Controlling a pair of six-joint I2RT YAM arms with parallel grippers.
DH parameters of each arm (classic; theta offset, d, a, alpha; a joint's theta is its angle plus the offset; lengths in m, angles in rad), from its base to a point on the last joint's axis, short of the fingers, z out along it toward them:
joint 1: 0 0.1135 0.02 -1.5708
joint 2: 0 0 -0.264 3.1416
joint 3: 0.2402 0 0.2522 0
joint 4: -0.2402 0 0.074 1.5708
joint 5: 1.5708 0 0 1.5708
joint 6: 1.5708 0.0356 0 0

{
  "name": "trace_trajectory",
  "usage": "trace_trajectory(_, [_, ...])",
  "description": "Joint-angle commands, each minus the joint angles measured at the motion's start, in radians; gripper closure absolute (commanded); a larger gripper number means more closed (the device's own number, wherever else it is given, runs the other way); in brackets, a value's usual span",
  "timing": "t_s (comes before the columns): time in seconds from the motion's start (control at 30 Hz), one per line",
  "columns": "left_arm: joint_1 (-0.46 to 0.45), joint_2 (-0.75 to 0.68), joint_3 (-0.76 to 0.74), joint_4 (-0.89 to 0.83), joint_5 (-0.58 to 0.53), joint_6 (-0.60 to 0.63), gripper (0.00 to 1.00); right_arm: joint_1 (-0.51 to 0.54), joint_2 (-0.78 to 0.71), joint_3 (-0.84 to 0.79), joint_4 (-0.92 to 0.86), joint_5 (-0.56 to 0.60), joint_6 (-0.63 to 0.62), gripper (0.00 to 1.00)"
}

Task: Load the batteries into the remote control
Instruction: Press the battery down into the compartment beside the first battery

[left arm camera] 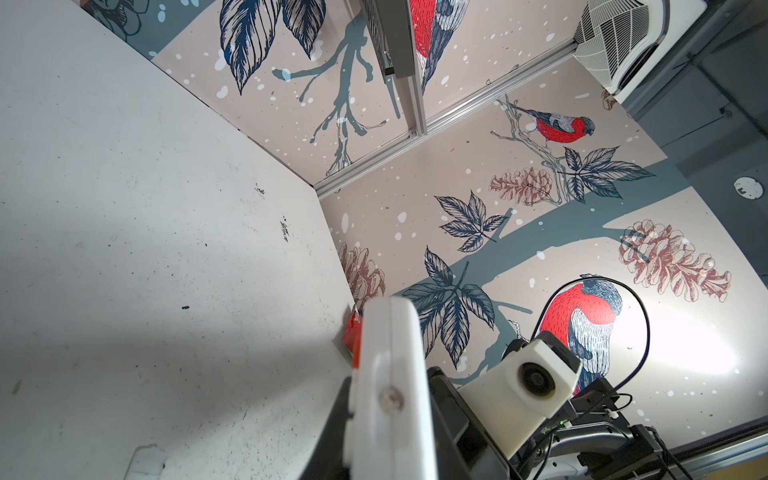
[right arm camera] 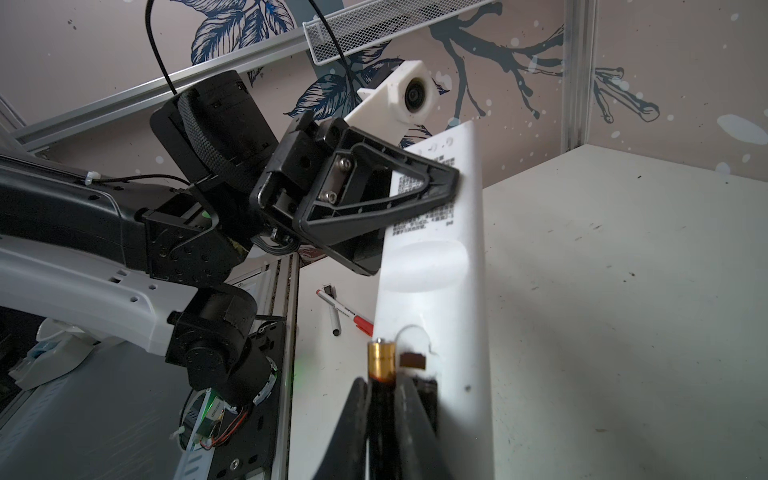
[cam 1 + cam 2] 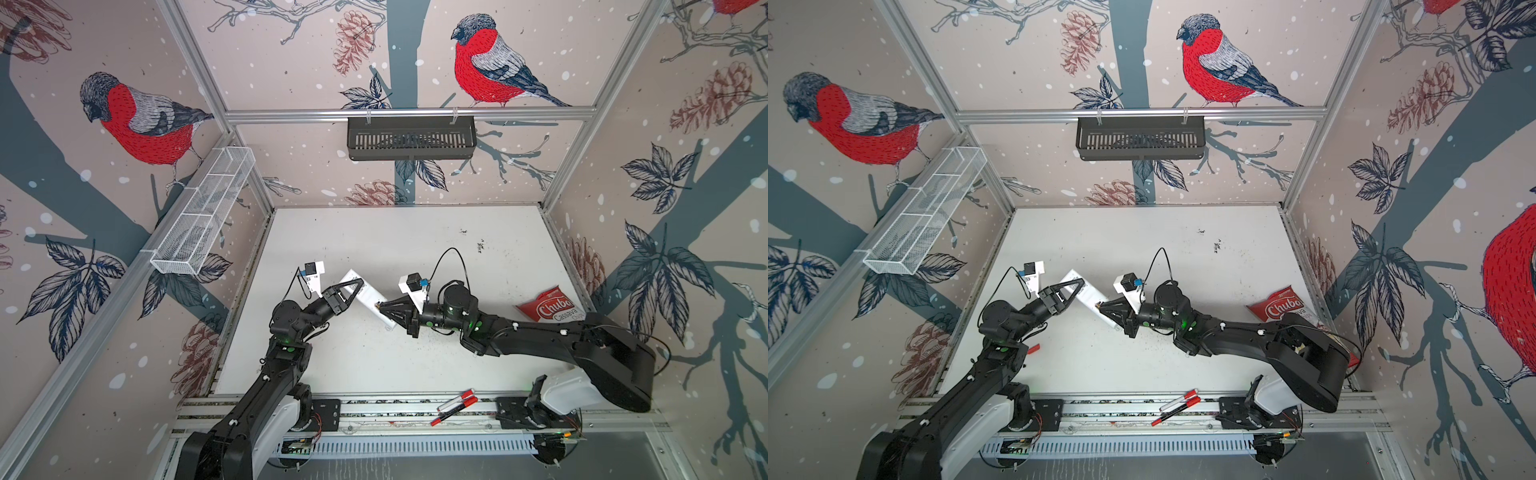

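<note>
Remote [image 2: 436, 270] tilted up off table [image 3: 415, 249], mid-left, w/ L gripper [image 3: 360, 284] clamped on far end. R gripper [image 2: 384, 392] pinches battery [image 2: 380, 359], copper end by remote's back. Chips bag [image 3: 550, 309] near right edge, pens [image 3: 455, 405] at front edge.

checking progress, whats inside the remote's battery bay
Only a dark slot in the remote shows. The battery in the right pincer sits beside it, not inside. The rest of the bay is hidden behind the pincer.
</note>
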Motion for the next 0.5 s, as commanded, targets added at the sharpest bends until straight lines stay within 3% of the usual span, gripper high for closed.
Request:
trace_trajectory(0.0, [0.005, -0.003, 0.008, 0.083, 0.014, -0.009, 1.00, 0.005, 0.001, -0.011, 0.020, 0.012, 0.024, 0.83])
trace_trajectory(0.47, [0.008, -0.013, 0.006, 0.081, 0.018, -0.016, 1.00, 0.002, -0.010, -0.031, 0.011, 0.043, 0.022, 0.81])
